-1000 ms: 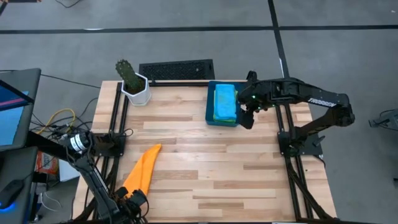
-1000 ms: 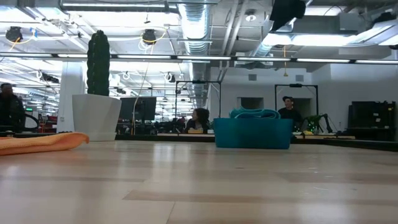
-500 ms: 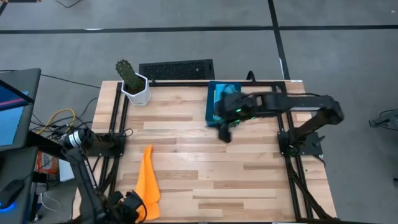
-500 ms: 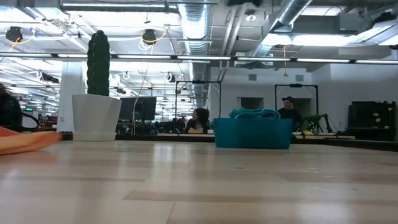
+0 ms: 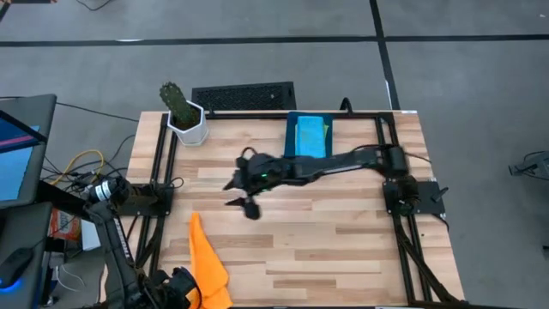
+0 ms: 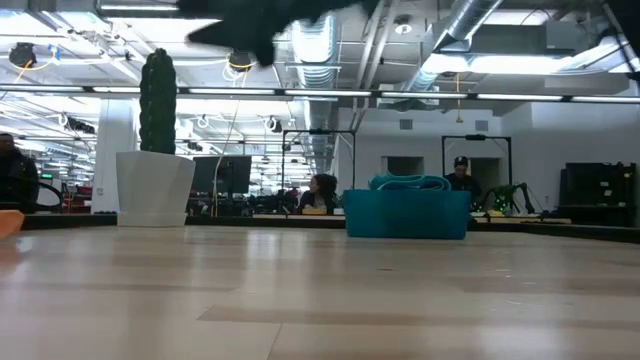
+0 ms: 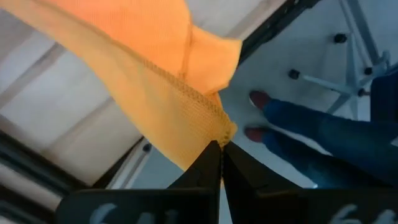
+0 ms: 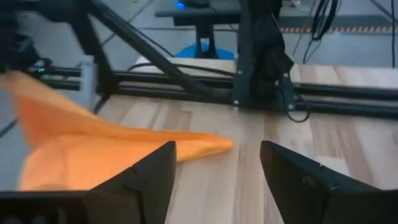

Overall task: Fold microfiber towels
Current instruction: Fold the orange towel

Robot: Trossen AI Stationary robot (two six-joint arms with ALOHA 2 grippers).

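Observation:
An orange microfiber towel (image 5: 206,262) lies on the table's near left part, narrow end toward the far edge. It also shows in the right wrist view (image 8: 106,152). My left gripper (image 5: 184,283) is at the near left corner, shut on the towel (image 7: 155,68). My right gripper (image 5: 241,196) is open and empty above the middle of the table, left of centre and clear of the towel; its fingers (image 8: 134,180) point toward the towel. A dark blue bin (image 5: 307,139) at the far edge holds light blue and green towels. My left gripper pinches a hemmed corner of the orange towel (image 7: 222,132) between its two fingertips. The cloth spreads away from the fingers toward the table, slack. One layer or several, I cannot tell.
A white pot with a cactus (image 5: 184,117) stands at the far left corner, a black grille (image 5: 244,96) behind the far edge. Black frame rails (image 5: 163,172) run along both table sides. People show in the room beyond (image 6: 322,190). Bare wood lies near and right.
My right gripper has swung from beside the blue bin toward the table's left and near side, staying open. My left gripper has drawn the orange towel toward the near left corner; the towel's far tip has swung left and slid nearer.

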